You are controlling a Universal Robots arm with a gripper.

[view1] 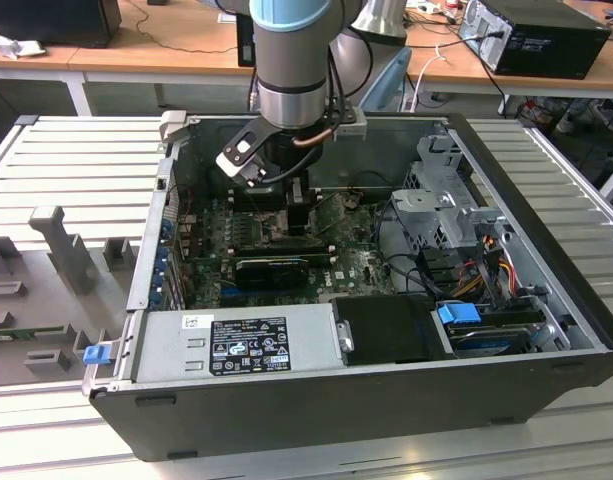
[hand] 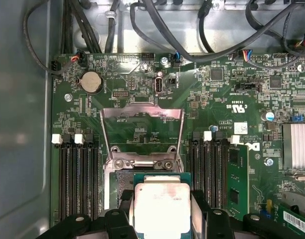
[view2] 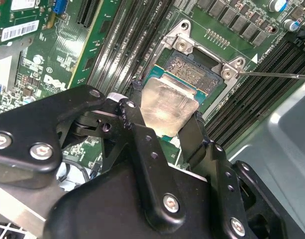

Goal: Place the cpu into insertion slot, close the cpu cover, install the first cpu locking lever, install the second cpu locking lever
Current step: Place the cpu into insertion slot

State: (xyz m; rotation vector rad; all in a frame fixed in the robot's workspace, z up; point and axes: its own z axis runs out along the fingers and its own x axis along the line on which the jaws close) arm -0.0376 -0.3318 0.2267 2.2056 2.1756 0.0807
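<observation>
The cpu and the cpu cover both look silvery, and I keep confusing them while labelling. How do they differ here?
The cpu is a solid plate with a smeared top; the cpu cover is a thin frame whose window shows the green board behind it. The cpu sits clamped in the claw at the insertion slot; the cpu cover stands swung open, touched by nothing. Both are silvery, squarish metal.

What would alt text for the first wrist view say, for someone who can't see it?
A black gripper clamps the cpu, a square silver chip, at the insertion slot of a green circuit board. The cpu cover stands swung open beyond it, with memory slots on both sides.
</observation>
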